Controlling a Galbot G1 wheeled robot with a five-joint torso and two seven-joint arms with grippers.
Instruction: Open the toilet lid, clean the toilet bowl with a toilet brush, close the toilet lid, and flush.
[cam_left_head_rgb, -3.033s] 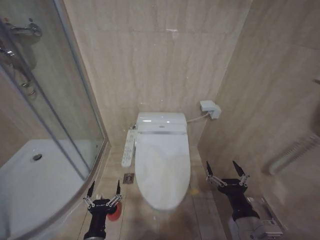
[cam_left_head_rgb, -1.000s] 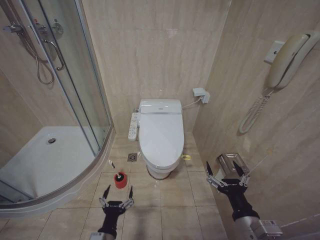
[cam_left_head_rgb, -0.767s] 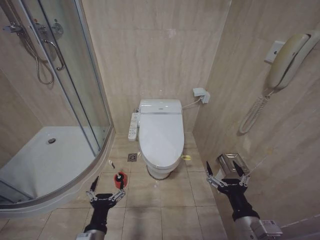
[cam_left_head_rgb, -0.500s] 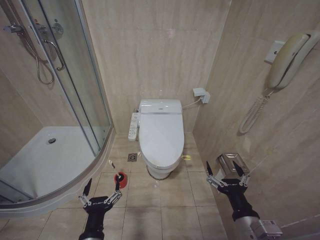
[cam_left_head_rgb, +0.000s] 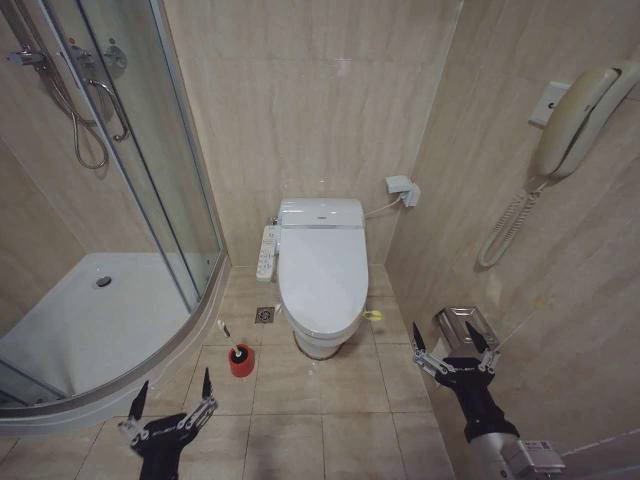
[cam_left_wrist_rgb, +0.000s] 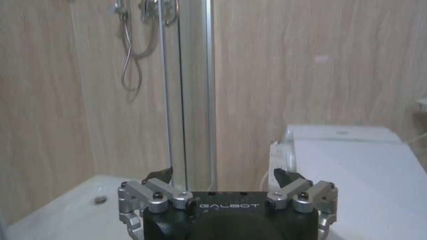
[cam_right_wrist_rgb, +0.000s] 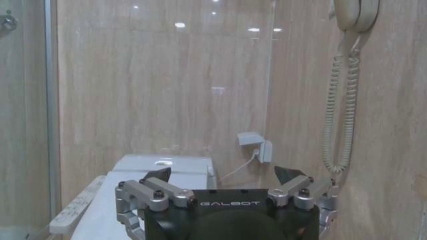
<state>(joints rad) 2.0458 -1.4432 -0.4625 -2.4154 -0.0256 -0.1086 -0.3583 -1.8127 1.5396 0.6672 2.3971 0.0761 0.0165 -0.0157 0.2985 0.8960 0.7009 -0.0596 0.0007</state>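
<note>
The toilet lid is down over the toilet bowl, which stands against the back wall between the shower tray and the side wall with the phone. The toilet brush sits in its red cup on the floor just left of the bowl. The left claw hangs low near the shower's edge, spread and empty. The right claw is raised by the right wall, also spread, holding nothing.
</note>
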